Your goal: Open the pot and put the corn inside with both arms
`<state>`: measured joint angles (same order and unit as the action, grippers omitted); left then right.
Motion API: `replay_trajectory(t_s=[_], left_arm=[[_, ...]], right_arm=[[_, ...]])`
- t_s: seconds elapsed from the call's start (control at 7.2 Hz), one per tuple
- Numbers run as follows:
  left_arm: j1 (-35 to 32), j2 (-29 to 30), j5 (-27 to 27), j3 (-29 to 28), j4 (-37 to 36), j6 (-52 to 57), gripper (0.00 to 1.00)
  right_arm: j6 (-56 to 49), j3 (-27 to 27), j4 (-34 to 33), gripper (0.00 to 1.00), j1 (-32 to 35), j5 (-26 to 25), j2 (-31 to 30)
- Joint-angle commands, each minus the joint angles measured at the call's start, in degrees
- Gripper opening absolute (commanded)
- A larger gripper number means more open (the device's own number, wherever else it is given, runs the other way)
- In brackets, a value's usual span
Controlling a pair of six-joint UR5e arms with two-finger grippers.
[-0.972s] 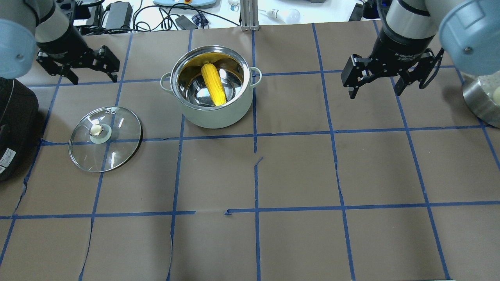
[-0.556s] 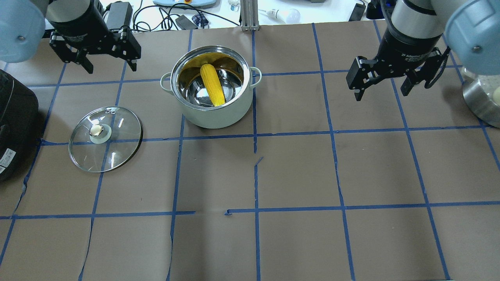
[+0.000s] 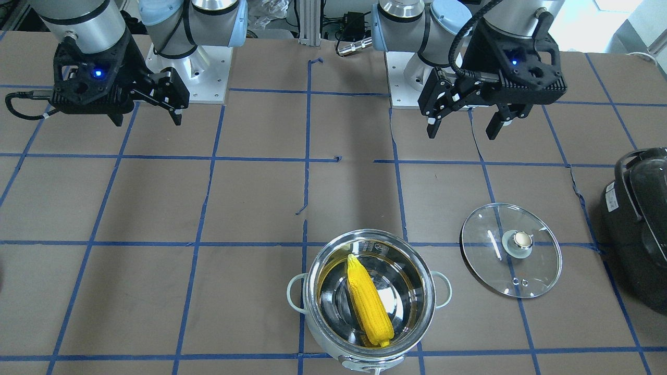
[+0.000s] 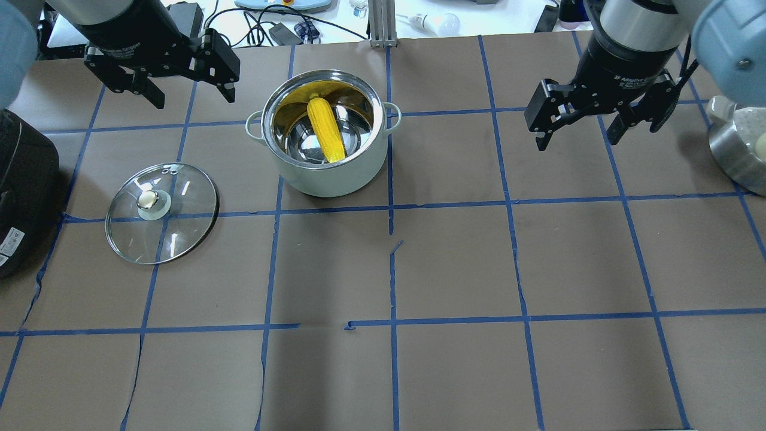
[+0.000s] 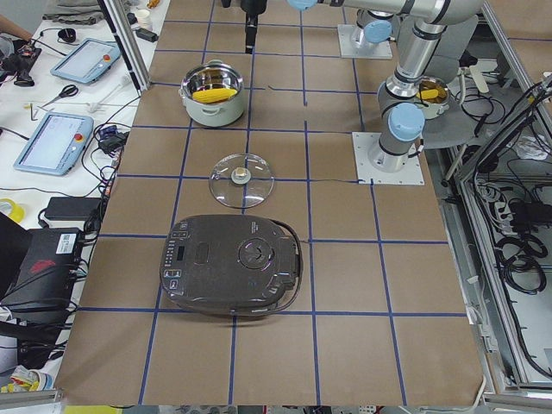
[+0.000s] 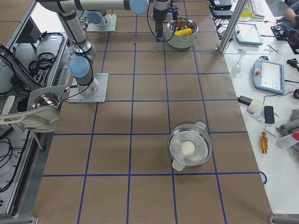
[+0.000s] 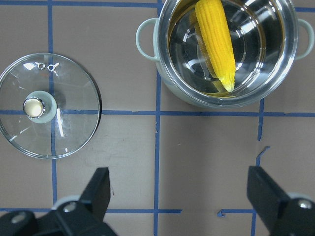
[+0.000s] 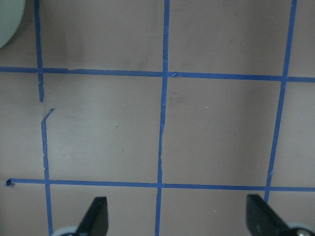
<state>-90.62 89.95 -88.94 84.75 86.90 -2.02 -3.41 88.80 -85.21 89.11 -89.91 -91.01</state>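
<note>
Bright even light, sharp focus, lid (image 4: 161, 212) glare

Corn (image 4: 326, 129) lies slanted inside uncovered pot (image 4: 323, 175); lid (image 4: 182, 206) flat on table (image 4: 455, 263), apart. Left gripper (image 4: 194, 99) and right gripper (image 4: 576, 141) hover, jaws spread, empty.

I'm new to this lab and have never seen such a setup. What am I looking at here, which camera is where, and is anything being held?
A two-armed robot works at a table marked with blue tape. It is filmed from above, from the front, from both table ends, and from a camera on each wrist. The left gripper and right gripper are both open and hold nothing. On the table stand a steel pot with a yellow corn cob inside, its glass lid lying flat beside it, and a black appliance at the robot's left end.
</note>
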Motion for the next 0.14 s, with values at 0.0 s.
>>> replay_trajectory(t_s=[0.0], left_arm=[[-0.08,-0.66,0.0,1.38,-0.59,0.96,1.0]], right_arm=[[0.07,-0.82,0.66,1.0,0.01,-0.09,0.22]])
